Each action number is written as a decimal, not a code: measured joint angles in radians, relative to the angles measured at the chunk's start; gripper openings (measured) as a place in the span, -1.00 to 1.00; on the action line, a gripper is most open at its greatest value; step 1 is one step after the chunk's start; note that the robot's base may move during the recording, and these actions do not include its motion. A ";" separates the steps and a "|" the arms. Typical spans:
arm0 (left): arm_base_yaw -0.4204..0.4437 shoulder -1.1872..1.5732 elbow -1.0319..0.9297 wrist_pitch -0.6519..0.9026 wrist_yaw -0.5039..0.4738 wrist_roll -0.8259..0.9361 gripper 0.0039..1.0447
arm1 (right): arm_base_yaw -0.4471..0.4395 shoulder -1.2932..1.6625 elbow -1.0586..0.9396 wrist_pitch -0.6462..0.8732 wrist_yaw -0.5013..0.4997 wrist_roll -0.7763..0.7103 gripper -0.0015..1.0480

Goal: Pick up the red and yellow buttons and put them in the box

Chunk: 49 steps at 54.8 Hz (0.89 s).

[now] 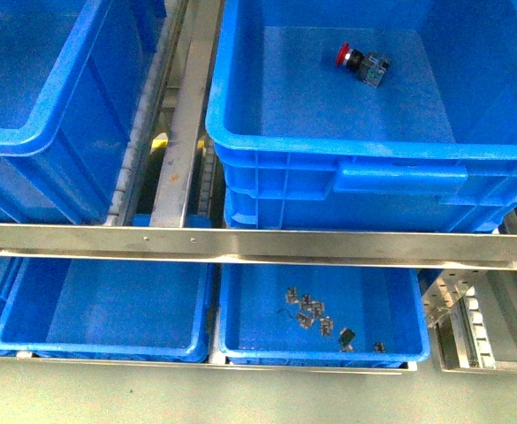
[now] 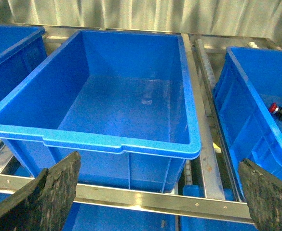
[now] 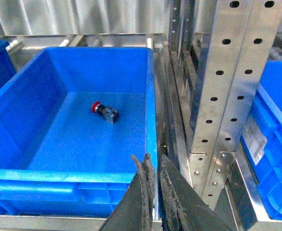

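Note:
The red button (image 1: 361, 61) lies on its side on the floor of the box (image 1: 346, 146), a deep blue bin with a handle lug on its front wall. In the right wrist view the red button (image 3: 104, 111) is in the box (image 3: 59, 174), and my right gripper (image 3: 153, 163) is shut and empty just outside the box's near right corner. My left gripper (image 2: 155, 202) is open and empty in front of another deep blue bin (image 2: 107, 139); the red button (image 2: 275, 108) shows far to one side. The yellow button is not clearly in view. Neither gripper shows in the front view.
A steel rail (image 1: 240, 243) crosses in front of the bins. Below it sit shallow blue trays, one holding several small metal parts (image 1: 315, 314). A small yellow patch (image 1: 158, 141) shows in the gap between the bins. A perforated steel post (image 3: 227, 96) stands beside the box.

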 joint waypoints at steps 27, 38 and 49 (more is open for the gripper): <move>0.000 0.000 0.000 0.000 0.000 0.000 0.86 | 0.000 -0.201 0.000 -0.196 0.000 0.000 -0.93; 0.000 0.000 0.000 0.000 0.000 0.000 0.86 | 0.000 -0.252 0.000 -0.247 0.000 0.000 -0.93; 0.000 0.000 0.000 0.000 0.000 0.000 0.86 | -0.001 -0.415 0.000 -0.431 -0.002 0.000 -0.93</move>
